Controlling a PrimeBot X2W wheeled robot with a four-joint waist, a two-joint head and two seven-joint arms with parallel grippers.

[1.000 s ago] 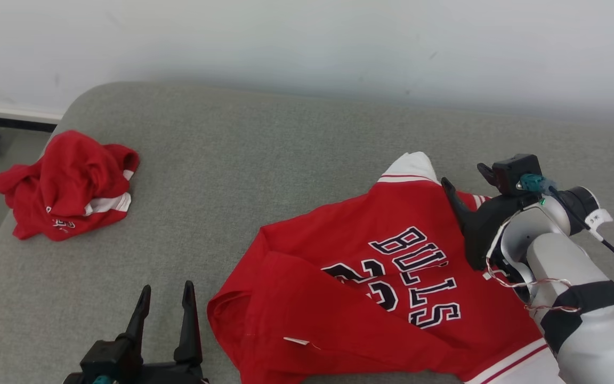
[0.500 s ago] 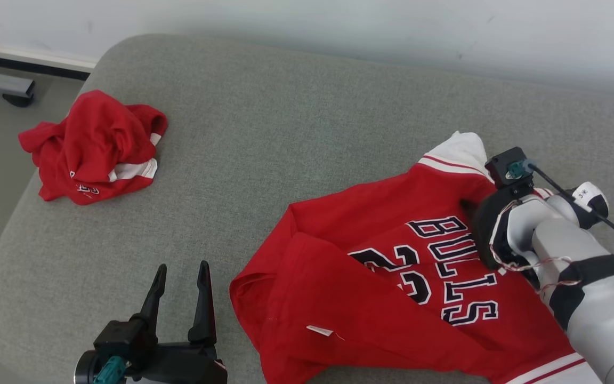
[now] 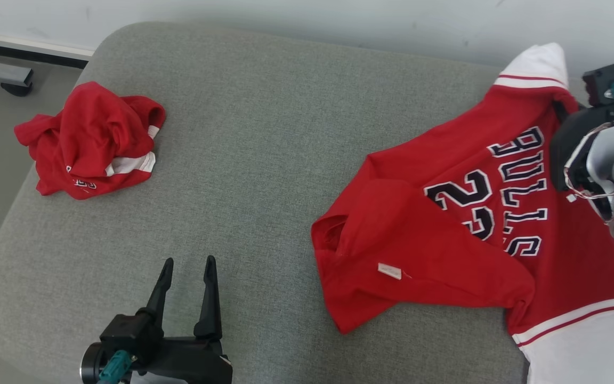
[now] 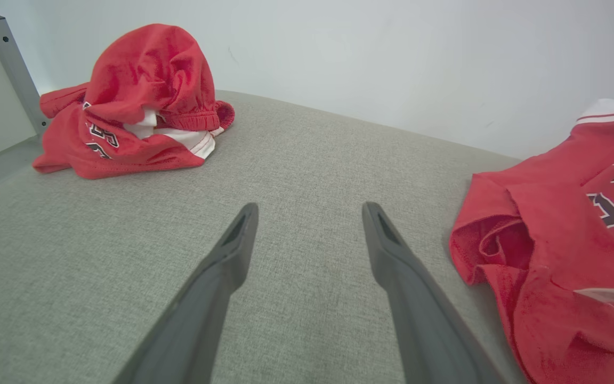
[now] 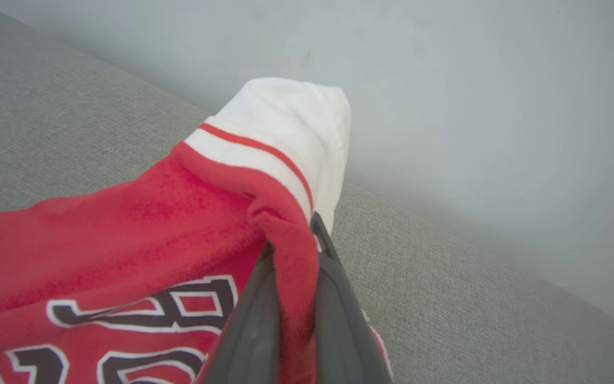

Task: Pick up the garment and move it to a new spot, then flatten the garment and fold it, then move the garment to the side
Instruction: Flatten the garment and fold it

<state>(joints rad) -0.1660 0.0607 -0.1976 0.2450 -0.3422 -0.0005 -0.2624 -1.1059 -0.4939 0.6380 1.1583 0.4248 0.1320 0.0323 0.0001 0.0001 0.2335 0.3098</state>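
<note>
Garment (image 3: 472, 224) dragged right by its white-trimmed corner

My right gripper (image 5: 292, 237) is clamped on a red fold beside the white cuff. Since half a second ago it has hauled the garment rightward across the grey cushion (image 3: 264, 133). My left gripper (image 3: 189, 260) hovers spread and empty, and the crumpled red pile (image 3: 91, 141) stays put.

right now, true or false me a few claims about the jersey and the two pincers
1. The right pincer is shut on a fold of the red Bulls jersey. True.
2. The left pincer grips the crumpled red garment. False: it is open over the grey cushion, apart from it.
3. The jersey lies fully flat. False: a flap is folded over part of the number.
4. The crumpled red garment sits toward the cushion's left end. True.
</note>
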